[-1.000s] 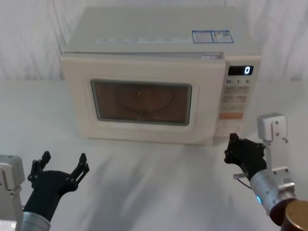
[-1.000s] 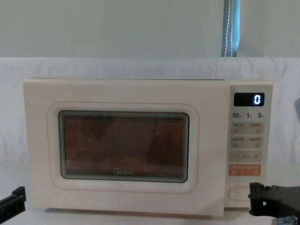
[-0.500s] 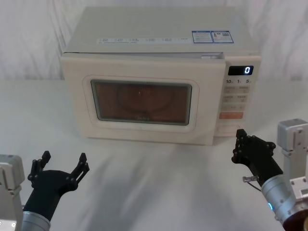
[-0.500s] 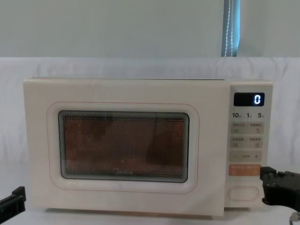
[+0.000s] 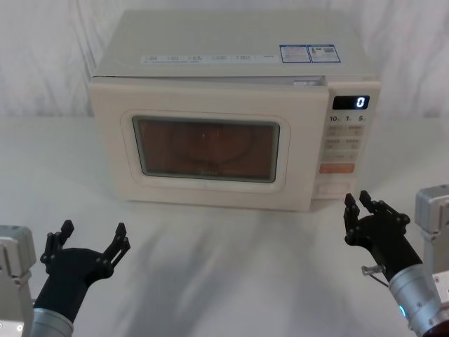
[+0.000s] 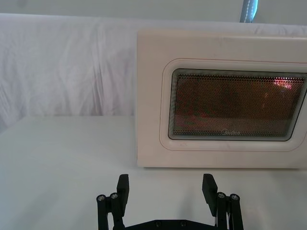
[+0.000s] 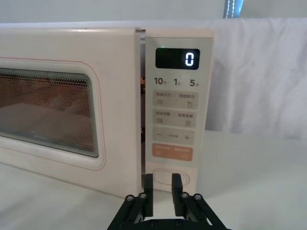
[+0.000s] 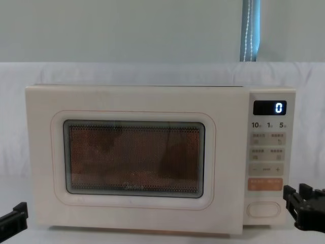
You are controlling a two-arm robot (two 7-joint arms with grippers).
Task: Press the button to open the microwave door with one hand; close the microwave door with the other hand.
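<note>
Right wrist view has your right gripper (image 7: 163, 188) sitting just short of the button (image 7: 171, 178), fingers slightly parted. That door (image 7: 72, 105) looks popped ajar at the panel edge. Your left gripper (image 5: 88, 246) idles wide open at 7 o'clock.

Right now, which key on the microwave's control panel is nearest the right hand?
The wide cream-white pill-shaped key at the panel's bottom: unmarked and larger than the others, it sits just beyond the right hand, below the orange rectangular key.
</note>
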